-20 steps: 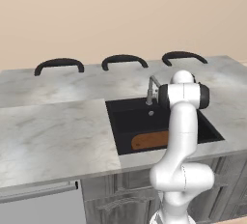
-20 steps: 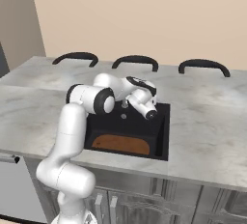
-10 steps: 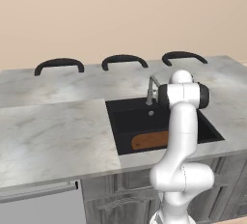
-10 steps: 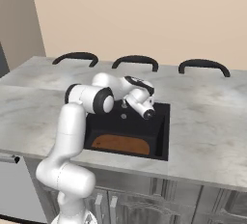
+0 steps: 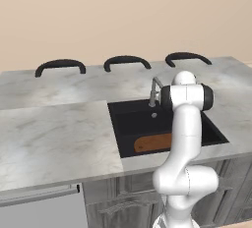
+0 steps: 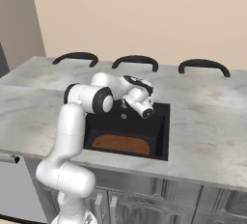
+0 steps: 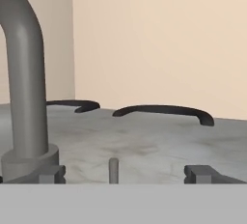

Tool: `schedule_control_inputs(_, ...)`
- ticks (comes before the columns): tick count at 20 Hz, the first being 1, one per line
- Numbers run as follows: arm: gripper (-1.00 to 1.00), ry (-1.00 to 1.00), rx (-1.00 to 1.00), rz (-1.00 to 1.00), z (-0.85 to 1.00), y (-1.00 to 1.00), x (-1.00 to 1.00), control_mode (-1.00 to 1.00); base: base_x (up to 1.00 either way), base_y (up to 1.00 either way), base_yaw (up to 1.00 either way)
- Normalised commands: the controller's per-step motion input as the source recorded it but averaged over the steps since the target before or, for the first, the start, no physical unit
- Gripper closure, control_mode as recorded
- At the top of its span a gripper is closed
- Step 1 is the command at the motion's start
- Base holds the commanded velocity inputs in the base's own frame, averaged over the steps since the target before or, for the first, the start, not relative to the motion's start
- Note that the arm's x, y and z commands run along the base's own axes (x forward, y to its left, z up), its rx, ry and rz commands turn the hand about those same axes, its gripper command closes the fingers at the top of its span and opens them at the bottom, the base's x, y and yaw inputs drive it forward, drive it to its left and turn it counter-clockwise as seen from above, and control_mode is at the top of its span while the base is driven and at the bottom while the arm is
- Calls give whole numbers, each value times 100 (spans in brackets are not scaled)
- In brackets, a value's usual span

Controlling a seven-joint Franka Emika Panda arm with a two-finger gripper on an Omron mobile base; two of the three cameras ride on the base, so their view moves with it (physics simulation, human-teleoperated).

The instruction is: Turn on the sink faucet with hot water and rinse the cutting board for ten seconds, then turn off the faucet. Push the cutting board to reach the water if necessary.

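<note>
1. Desk: grey marble slab across the middle of both base views. It carries the sink, so I've got the base parked square to it.
2. Sink: black basin, centre-right of the left base view. No water stream visible, so I judge the tap is off.
3. Cutting board: orange-brown, flat on the basin floor against the near wall, lower centre of the right base view. That puts it well forward of the spout; my guess is it'll need a push back to catch the stream.
4. Chair backs: three black arcs along the far edge of the desk. Not targets.
5. Sink faucet: grey post at the sink's back rim. In the hand view the post fills the left edge, close up, so the wrist is level and beside it, lined up for the lever.
6. Hand: fingers spread wide, nothing between them, tips at the bottom of the hand view. A small grey peg stands between them; can't tell what it is.
</note>
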Motion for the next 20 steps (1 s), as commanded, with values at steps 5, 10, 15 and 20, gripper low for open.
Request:
schedule_control_inputs(5,-100,0,0,-1,0,0,0,-100,0,0,0)
schedule_control_inputs(10,-100,0,0,-6,0,0,5,-100,0,0,0)
schedule_control_inputs(15,-100,0,0,-9,0,0,5,-100,0,0,0)
schedule_control_inputs(20,-100,0,0,-4,0,0,7,-100,0,0,0)
